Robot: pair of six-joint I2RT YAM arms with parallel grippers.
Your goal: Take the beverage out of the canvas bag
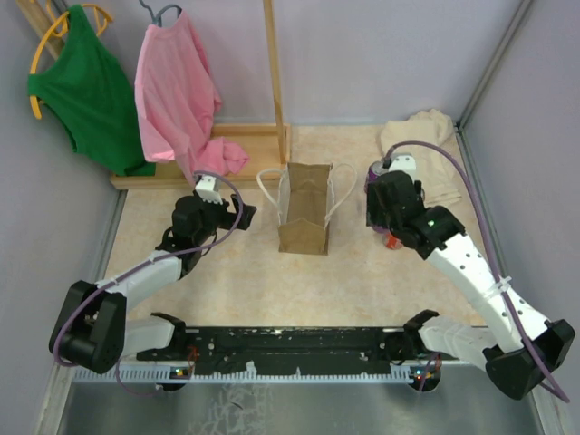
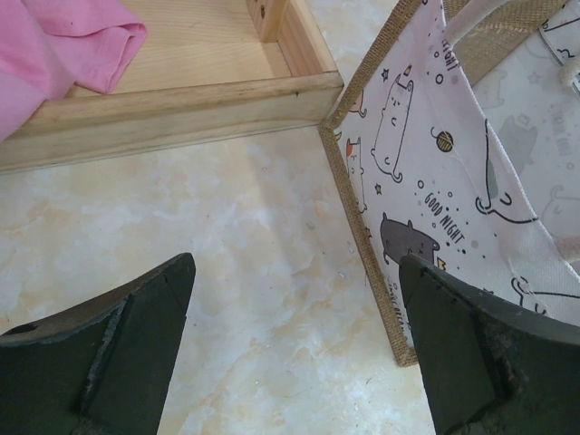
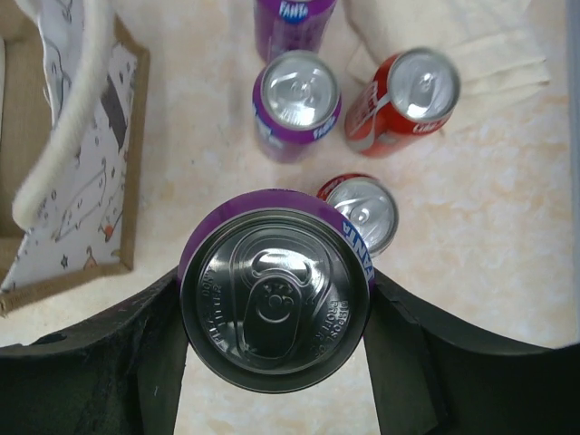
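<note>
Right of the canvas bag (image 1: 304,213), a purple can (image 3: 275,299) is out and in hand
Right fingers (image 3: 118,353) are clenched on the can's sides, near a cluster of standing cans (image 3: 296,100) on the surface (image 1: 245,281); left fingers (image 2: 118,344) are spread and bare just left of the bag. Removal looks done; setting the can down and letting go seems left, though I cannot tell whether it rests on the surface

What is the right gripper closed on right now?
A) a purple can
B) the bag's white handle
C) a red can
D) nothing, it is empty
A: in the right wrist view the right gripper clamps the purple can from both sides, outside the canvas bag, while the red can stands free on the table beyond.
</note>
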